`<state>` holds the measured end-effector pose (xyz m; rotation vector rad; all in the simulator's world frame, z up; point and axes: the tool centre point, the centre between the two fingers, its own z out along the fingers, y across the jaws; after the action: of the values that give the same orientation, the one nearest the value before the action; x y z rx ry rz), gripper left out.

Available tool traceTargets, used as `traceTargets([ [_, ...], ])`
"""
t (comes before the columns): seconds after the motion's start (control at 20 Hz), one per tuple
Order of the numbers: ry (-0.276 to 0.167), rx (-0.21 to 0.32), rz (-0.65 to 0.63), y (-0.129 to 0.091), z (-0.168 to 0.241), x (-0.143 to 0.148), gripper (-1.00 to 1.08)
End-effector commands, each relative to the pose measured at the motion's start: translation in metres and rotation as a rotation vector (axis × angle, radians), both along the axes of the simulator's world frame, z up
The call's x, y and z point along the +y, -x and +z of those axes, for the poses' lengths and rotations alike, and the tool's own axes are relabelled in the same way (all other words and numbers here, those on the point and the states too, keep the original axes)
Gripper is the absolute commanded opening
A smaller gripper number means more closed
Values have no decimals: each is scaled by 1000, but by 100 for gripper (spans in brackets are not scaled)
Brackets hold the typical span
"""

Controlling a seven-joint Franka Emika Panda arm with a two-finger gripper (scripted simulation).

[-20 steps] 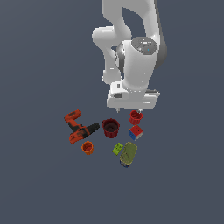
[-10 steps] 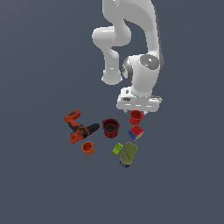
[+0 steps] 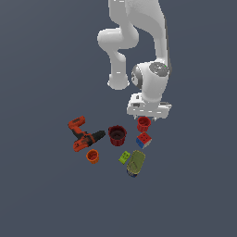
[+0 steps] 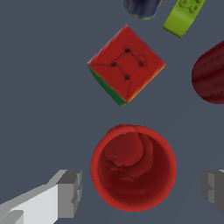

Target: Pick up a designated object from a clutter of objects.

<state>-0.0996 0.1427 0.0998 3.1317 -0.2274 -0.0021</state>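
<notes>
We see bright red cup (image 4: 133,168), ribbed wall, darker red inside; wider cup (image 3: 117,134) dark maroon; small cup (image 3: 92,156) orange; drill (image 3: 84,136) orange-red with black parts; cube (image 4: 126,64) red on top face with dark dots, green and orange on side faces; block (image 4: 183,17) lime green; can (image 3: 135,162) olive, dark blue end; gripper (image 4: 142,192) fingers (image 4: 70,193) grey, arm (image 3: 139,51) white; ground (image 3: 41,199) slate grey
</notes>
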Motion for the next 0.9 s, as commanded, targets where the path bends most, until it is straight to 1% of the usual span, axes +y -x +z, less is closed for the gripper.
traceTargets([
  [0.0, -1, -1, -5, 2, -2, 2, 100],
  [0.35, -1, 0, -3, 2, -8, 1, 100],
  [0.85, -2, -1, -4, 3, -45, 1, 100],
])
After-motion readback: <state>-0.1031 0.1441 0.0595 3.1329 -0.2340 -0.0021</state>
